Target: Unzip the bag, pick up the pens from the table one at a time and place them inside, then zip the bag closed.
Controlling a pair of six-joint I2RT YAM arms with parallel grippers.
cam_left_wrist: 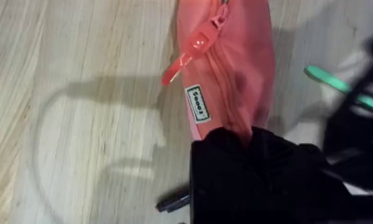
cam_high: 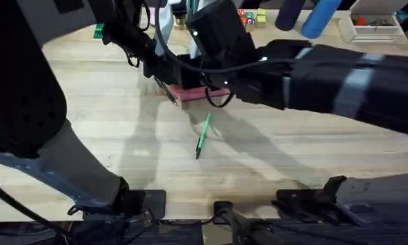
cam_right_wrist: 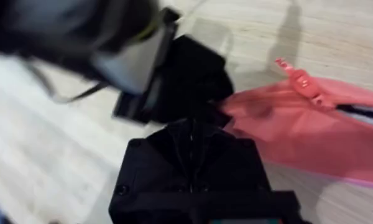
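Note:
The salmon-pink bag [cam_high: 190, 94] lies on the table [cam_high: 109, 122] at the middle back. Its zipper pull [cam_left_wrist: 199, 45] sticks out to one side. My left gripper [cam_left_wrist: 236, 142] is shut on one end of the bag [cam_left_wrist: 230, 68]. My right gripper [cam_high: 217, 92] reaches across from the right to that same end [cam_right_wrist: 196, 127], close against the left one. The light green pen [cam_high: 202, 136] lies loose just in front of the bag. A slim dark tip [cam_left_wrist: 174, 202] pokes out beside my left fingers; I cannot tell whether it is the black pen.
Coloured blocks [cam_high: 250, 17] and a blue cylinder [cam_high: 321, 17] stand along the back edge, with a white tray [cam_high: 374, 27] at the back right. Bare wood [cam_high: 292, 163] lies in front of the pen.

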